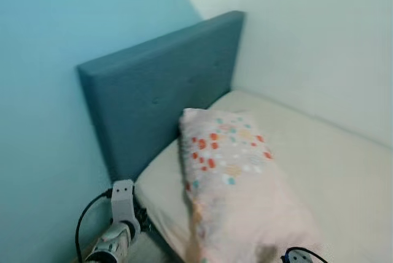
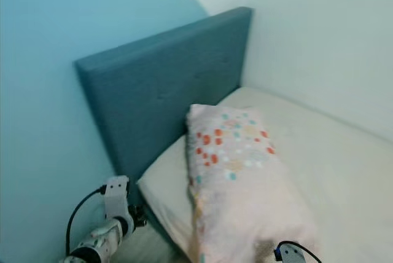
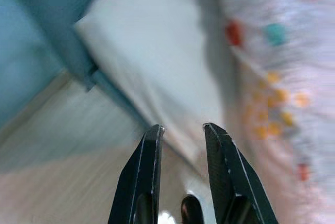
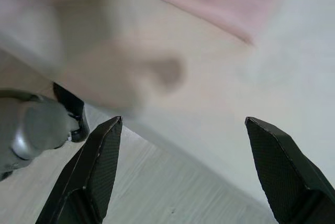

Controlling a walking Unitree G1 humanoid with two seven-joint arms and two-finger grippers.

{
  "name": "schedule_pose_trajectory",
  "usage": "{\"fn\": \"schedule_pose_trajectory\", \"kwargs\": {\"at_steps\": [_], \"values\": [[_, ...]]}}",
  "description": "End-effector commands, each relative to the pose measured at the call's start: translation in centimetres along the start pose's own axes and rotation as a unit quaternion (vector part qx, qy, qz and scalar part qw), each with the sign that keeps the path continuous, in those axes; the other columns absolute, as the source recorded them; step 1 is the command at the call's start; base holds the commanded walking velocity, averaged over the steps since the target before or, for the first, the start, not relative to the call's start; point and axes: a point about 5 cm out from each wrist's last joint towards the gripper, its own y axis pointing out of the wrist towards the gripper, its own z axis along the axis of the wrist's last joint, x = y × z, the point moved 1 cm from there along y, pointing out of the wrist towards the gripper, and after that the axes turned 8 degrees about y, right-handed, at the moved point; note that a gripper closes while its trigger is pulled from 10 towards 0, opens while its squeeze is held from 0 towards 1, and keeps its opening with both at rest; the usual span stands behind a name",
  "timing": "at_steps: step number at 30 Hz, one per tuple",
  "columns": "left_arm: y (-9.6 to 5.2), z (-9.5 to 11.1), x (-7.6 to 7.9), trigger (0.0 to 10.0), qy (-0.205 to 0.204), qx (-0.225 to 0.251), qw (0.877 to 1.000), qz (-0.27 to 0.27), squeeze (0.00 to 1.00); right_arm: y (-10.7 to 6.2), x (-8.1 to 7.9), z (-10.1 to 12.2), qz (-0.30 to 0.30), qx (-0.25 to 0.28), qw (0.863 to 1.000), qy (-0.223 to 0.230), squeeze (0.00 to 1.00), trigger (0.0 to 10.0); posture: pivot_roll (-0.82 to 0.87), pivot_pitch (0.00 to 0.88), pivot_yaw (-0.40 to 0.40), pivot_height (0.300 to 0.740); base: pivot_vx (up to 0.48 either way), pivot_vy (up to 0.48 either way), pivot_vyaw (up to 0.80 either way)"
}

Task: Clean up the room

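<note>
- One spotted pillow (image 1: 236, 177) lay lengthwise near the head-end corner of the bed (image 1: 344, 171), beside the headboard (image 1: 163, 91).
- Left gripper (image 3: 181, 132) hung off that corner, jaws slightly parted, empty.
- Right gripper (image 4: 180, 124) hovered at the bed's edge, jaws spread wide, empty.
- Likely step: approaching the pillow; next, reach and straighten it.

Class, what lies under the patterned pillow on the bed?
The pillow rests on the cream mattress, near the blue headboard. Whatever lies beneath the pillow itself is covered.
</note>
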Motion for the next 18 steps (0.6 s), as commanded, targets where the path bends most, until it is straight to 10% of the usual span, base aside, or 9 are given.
{"fn": "schedule_pose_trajectory", "kwargs": {"at_steps": [1,15,16,18], "values": [[0.0,0.1,-0.3,10.0,-0.008,0.003,1.000,0.011,0.00,0.1,-0.1,0.5,-0.001,0.007,1.000,0.012,0.00,10.0,0.04,0.000,-0.016,0.740,0.000,0.000,-0.77],[0.0,0.5,-1.7,10.0,-0.017,0.004,0.999,0.049,0.00,0.1,-0.5,1.0,-0.006,0.015,0.999,0.028,0.00,10.0,0.03,0.000,-0.009,0.740,0.000,0.000,-0.77],[-0.1,0.4,-1.9,10.0,-0.028,0.003,0.998,0.050,1.00,0.1,-0.5,1.0,-0.005,0.014,0.999,0.028,0.00,10.0,0.03,0.000,-0.007,0.740,0.000,0.000,-0.76],[-0.1,0.4,-2.1,10.0,-0.035,0.003,0.998,0.051,1.00,0.1,-0.5,1.0,-0.005,0.014,0.999,0.028,0.00,10.0,0.03,0.000,-0.007,0.740,0.000,0.000,-0.76]]}}
